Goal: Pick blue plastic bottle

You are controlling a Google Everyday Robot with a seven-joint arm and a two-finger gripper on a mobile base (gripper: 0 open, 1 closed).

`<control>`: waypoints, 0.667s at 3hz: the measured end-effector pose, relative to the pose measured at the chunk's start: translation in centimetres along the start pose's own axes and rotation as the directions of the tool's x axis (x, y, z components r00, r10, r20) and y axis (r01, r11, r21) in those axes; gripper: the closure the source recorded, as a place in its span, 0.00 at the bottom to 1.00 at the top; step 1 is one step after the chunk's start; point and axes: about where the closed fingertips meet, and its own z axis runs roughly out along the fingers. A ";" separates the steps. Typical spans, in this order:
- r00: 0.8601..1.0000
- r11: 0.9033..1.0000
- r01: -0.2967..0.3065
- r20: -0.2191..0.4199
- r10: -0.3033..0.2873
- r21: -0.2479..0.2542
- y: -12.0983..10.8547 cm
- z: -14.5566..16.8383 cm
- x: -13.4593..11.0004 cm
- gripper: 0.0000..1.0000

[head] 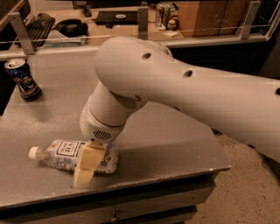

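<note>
The blue plastic bottle (61,154) lies on its side near the front left of the grey table (175,144), its white cap (33,153) pointing left. It is clear plastic with a pale label and a dark text panel. My gripper (87,168) points down over the bottle's right half, and its cream-coloured part covers the label there. The bulky white arm (175,83) reaches in from the right and hides part of the table behind the bottle.
A dark blue can (24,79) stands at the table's back left. Behind a rail with metal posts (17,30) is a desk with a keyboard (37,24), headphones (70,27) and cans (164,13). The table's front edge is just below the bottle.
</note>
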 end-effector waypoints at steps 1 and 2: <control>0.999 0.999 -0.036 -0.002 0.036 0.005 -0.2 1.3 0.6 0.26; 0.999 0.999 -0.045 -0.003 0.045 0.020 -0.7 0.9 0.7 0.49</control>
